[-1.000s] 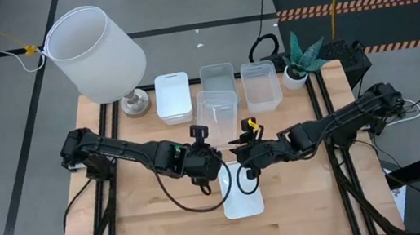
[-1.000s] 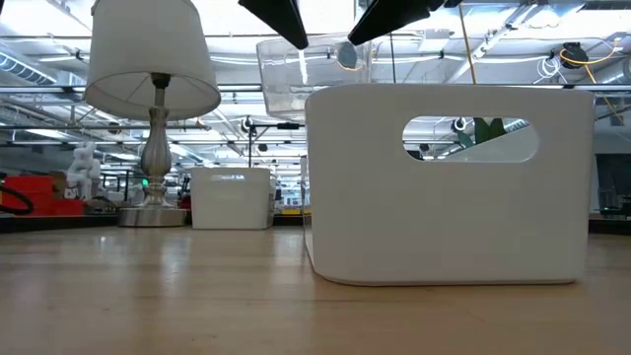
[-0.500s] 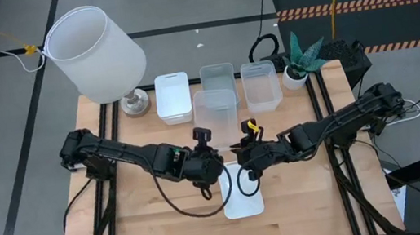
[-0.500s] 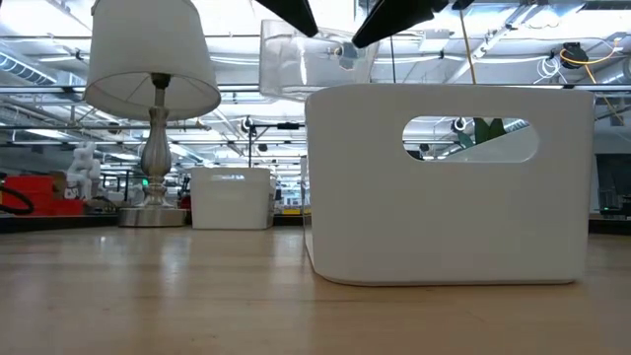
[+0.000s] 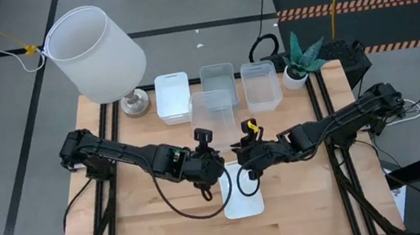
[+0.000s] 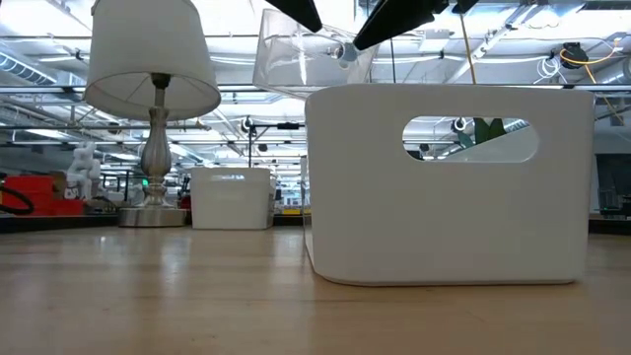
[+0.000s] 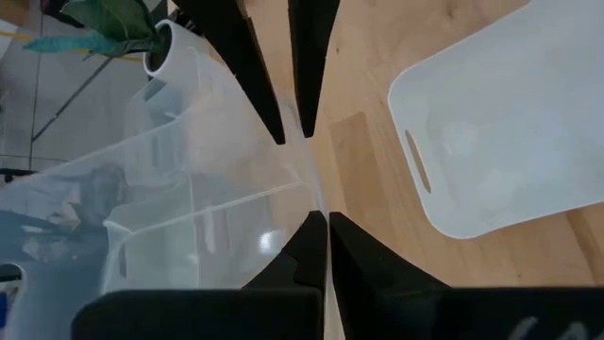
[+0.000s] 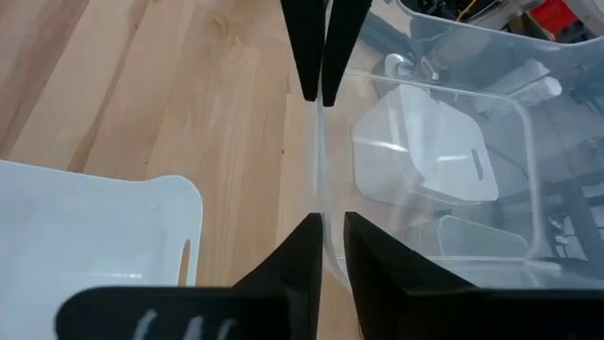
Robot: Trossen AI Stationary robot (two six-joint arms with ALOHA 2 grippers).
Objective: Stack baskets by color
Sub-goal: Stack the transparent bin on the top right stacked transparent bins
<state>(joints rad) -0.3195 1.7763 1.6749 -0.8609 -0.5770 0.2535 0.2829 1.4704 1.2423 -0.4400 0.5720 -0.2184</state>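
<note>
Clear plastic is what you have in the air: the see-through basket (image 5: 210, 107) hangs above the table's middle, tilted, pinched by its near rim. Since a second ago it has barely moved, so you appear to be holding it nearly still. Starting at the left, the lamp (image 5: 98, 51) leans over the far-left corner, and just right of its base stands the white basket (image 5: 173, 98). Your left gripper (image 7: 316, 142) is clamped shut on the lifted basket's rim, one finger inside the wall and one outside. Next comes the held basket itself, see-through with rounded corners, its far edge overlapping the middle basket (image 5: 217, 74) of the far row as seen from above. Your right gripper (image 8: 318, 132) has drawn in from wider to nearly shut and nips the same thin rim from the other side. Below both grippers, near the front edge, a second white basket (image 5: 243, 198) sits on the wood. Furthest right in the far row is another clear basket (image 5: 260, 86), beside the potted plant (image 5: 297, 60).
</note>
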